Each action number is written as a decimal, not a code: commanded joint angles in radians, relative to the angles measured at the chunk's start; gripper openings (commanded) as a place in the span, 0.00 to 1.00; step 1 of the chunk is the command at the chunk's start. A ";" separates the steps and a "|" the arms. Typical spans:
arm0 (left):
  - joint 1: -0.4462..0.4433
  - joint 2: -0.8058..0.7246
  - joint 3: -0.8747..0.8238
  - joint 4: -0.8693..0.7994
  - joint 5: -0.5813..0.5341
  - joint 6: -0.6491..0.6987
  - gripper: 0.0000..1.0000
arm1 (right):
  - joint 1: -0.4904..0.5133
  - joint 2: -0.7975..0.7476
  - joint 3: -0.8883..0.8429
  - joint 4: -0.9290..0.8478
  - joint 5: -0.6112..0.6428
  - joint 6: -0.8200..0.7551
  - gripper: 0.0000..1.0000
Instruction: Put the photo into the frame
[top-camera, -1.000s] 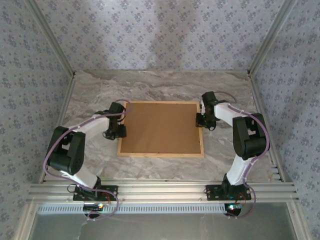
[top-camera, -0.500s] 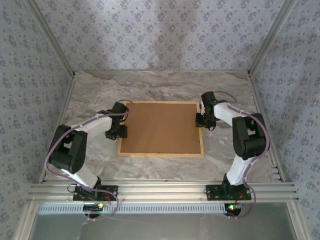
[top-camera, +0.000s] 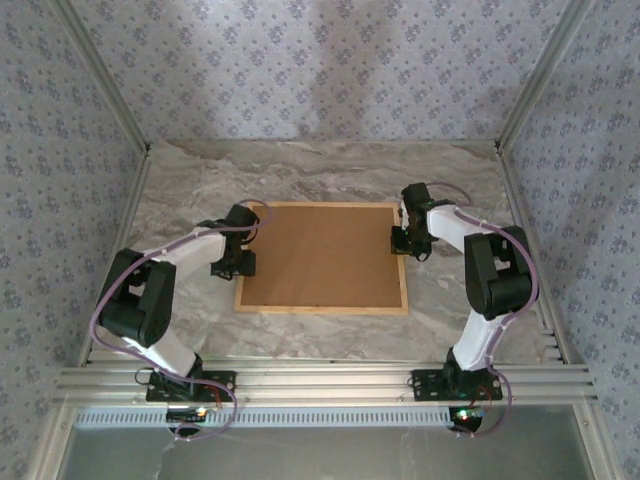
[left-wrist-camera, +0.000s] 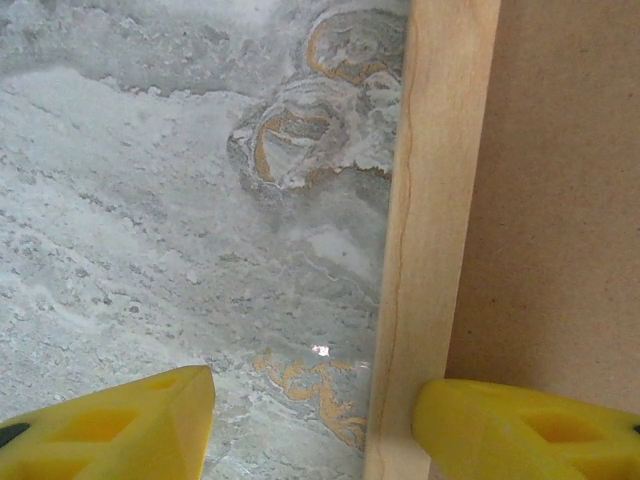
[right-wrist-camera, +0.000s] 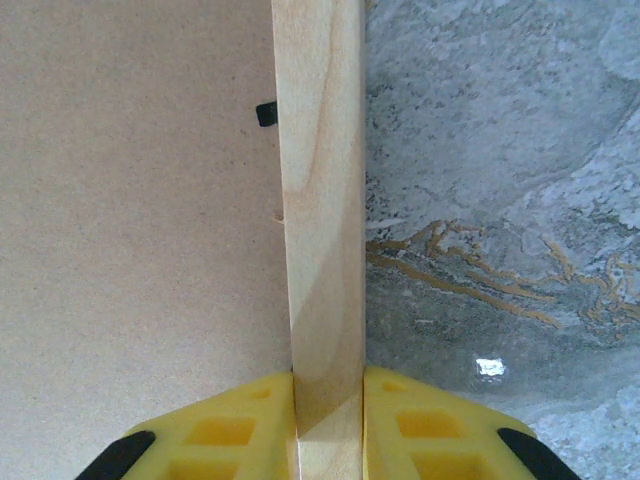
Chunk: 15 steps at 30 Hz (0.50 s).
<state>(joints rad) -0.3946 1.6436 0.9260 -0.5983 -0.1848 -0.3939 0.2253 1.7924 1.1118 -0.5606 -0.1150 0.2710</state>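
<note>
Grey marbled table (top-camera: 320, 170), floral-papered walls (top-camera: 320, 60). Centre: frame (top-camera: 322, 308), brown board (top-camera: 325, 255) inside. Astride left rail, left gripper (left-wrist-camera: 312, 405) agape; right gripper (right-wrist-camera: 328, 400) pinching right rail.

Brown backing board (top-camera: 322, 255), flat at centre of view, lies on the grey marble-patterned table (top-camera: 300, 170). Floral-papered walls (top-camera: 320, 60) enclose three sides; aluminium rails (top-camera: 320, 380) cross the bottom edge.

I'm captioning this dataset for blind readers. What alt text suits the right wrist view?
The yellow fingers of the right gripper pinch the light wood rail of the frame from both sides. Brown backing board with a small black tab lies left of the rail, grey marbled table right of it.
</note>
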 joint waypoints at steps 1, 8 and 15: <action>-0.033 0.075 -0.057 0.204 0.315 -0.045 0.64 | 0.026 0.061 -0.013 -0.024 -0.013 -0.021 0.22; 0.026 0.038 -0.110 0.282 0.422 -0.100 0.64 | 0.029 0.062 -0.012 -0.025 -0.008 -0.023 0.22; 0.033 0.032 -0.115 0.276 0.423 -0.088 0.64 | 0.033 0.065 -0.008 -0.028 -0.002 -0.024 0.22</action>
<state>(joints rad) -0.3244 1.6108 0.8562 -0.4042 0.0254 -0.4770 0.2230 1.7973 1.1221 -0.5568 -0.0242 0.2676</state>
